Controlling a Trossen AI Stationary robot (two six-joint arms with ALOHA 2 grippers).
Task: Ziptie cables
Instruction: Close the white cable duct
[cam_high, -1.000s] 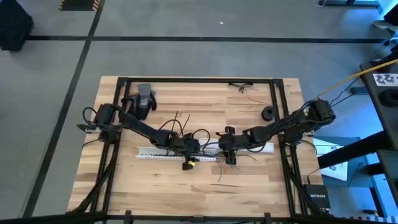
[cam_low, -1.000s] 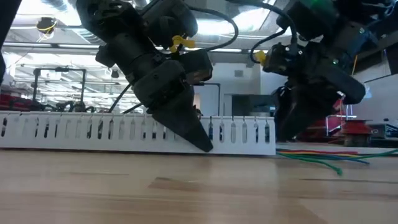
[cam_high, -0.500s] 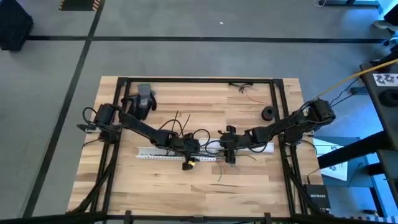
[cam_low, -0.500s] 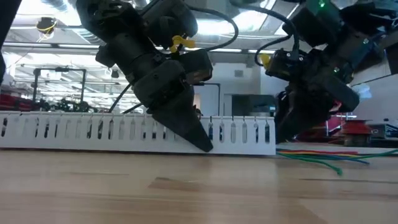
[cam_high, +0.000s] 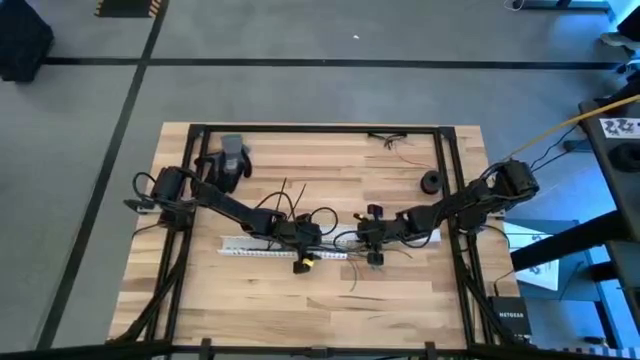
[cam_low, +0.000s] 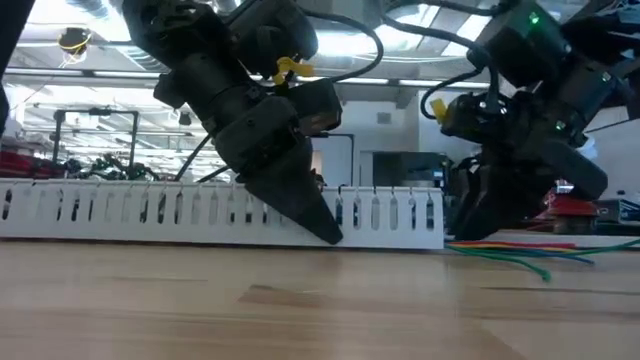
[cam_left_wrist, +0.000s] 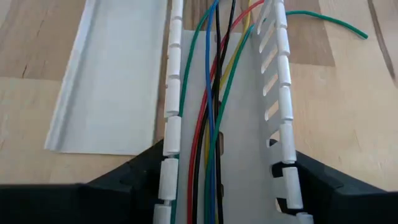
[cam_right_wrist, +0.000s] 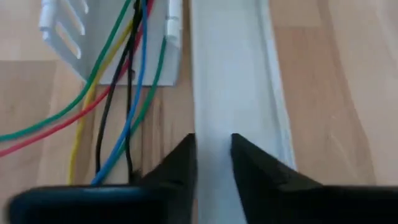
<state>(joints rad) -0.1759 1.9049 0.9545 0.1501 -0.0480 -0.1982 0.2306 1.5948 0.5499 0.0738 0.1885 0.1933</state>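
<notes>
Well, I count two hands, two white strips and cables (cam_left_wrist: 211, 93) in five colours: green, red, blue, black, yellow; the cables lie along the inside of the slotted duct (cam_left_wrist: 283, 93) on the counter (cam_left_wrist: 348, 112), their ends spilling out past its end; the flat cover strip (cam_right_wrist: 236, 74) lies just beside it; my left hand (cam_left_wrist: 217, 168) is spread wide astride the duct; my right hand (cam_right_wrist: 214, 155) sits over the cover strip, open or closed I cannot tell; since a second ago it has shifted slightly, while my left has stayed put.
</notes>
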